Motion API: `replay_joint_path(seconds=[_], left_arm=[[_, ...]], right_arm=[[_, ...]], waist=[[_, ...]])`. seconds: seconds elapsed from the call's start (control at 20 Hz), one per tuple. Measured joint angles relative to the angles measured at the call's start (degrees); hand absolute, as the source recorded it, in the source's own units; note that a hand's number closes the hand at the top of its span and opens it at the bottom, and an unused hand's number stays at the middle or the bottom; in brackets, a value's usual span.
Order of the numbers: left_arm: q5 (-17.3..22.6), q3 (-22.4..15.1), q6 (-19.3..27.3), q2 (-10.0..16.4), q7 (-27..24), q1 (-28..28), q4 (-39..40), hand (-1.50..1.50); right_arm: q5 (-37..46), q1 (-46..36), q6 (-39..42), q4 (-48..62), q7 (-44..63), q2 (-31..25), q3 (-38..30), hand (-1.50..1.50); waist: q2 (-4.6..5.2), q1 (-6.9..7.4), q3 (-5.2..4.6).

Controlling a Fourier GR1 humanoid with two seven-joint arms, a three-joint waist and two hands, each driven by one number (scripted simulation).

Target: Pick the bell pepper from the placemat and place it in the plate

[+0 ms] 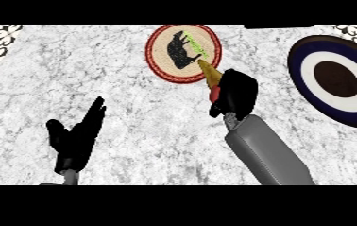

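A round placemat (182, 52) with a red rim and a black animal figure lies at the top middle of the counter. My right hand (235, 93) hangs just below its lower right edge, curled round the bell pepper (208, 70). An orange-brown tip of the pepper pokes out above the fingers and a red bit shows at the hand's left side; the rest is hidden. The plate (307, 64), dark blue with a white ring and a dark centre, sits at the right edge, apart from the hand. My left hand (75, 135) rests open at the lower left, fingers up.
The counter top (105, 78) is mottled grey-white stone. Patterned corners show at the top left and top right edges. A dark object edge shows at the top, right of the placemat.
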Motion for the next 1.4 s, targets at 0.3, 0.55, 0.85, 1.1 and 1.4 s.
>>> replay_joint_path(seconds=[0.3, 0.55, 0.85, 1.1, 1.4], left_arm=[[-0.13, 0.04, -0.24, 0.31, -0.35, -0.09, -1.17, 0.0], [-0.2, -0.62, -0.93, 0.08, -0.36, -1.3, -1.27, 0.0], [-0.39, -1.43, -1.54, -0.2, -0.17, -2.34, -0.98, 0.0], [-0.67, -1.96, -1.54, -0.65, 0.12, -2.85, -0.51, 0.0], [-0.62, -1.77, -1.52, -0.49, 0.64, -2.61, -0.38, 0.0]], right_arm=[[8.99, -8.64, -3.96, 5.53, 2.55, -8.36, -14.36, 1.5], [18.36, -14.29, -7.55, 9.41, 4.52, -13.64, -22.57, 1.5], [29.3, -17.77, -11.71, 11.16, 6.94, -16.79, -30.97, 1.5], [38.0, -18.13, -16.16, 10.02, 7.32, -16.97, -37.07, 1.5], [48.15, -14.2, -21.66, 8.5, 7.3, -15.53, -45.68, 1.5]], waist=[[0.94, 1.77, -0.23], [1.75, 3.99, -0.31], [2.18, 5.56, -0.23], [2.17, 5.82, -0.07], [1.84, 5.21, 0.05]])
